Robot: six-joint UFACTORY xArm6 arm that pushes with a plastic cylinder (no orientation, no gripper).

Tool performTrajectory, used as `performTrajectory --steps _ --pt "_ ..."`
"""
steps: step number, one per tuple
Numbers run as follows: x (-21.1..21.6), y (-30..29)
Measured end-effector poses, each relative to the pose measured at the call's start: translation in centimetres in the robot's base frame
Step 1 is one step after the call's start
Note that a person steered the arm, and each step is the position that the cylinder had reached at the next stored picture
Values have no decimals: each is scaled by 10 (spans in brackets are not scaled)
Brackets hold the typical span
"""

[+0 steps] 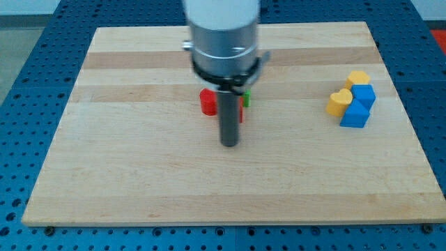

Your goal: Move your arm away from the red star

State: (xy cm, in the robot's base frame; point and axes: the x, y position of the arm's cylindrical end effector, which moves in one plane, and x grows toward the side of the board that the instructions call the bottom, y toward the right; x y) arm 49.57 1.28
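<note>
My tip sits just below the partly hidden red block, star shape unclear. It grasps nothing, having no gripper. I judge the retreat barely begun.

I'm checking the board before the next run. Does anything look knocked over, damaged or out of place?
Nothing stands out. My tip sits just below a red block, whose shape the rod partly hides, and a green block peeks out behind. Two yellow blocks and two blue blocks cluster at the view's right.
</note>
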Motion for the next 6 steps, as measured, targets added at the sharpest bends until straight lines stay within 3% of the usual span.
performTrajectory --steps 1,4,6 --pt "0 61" --pt "4 99" --pt "2 220"
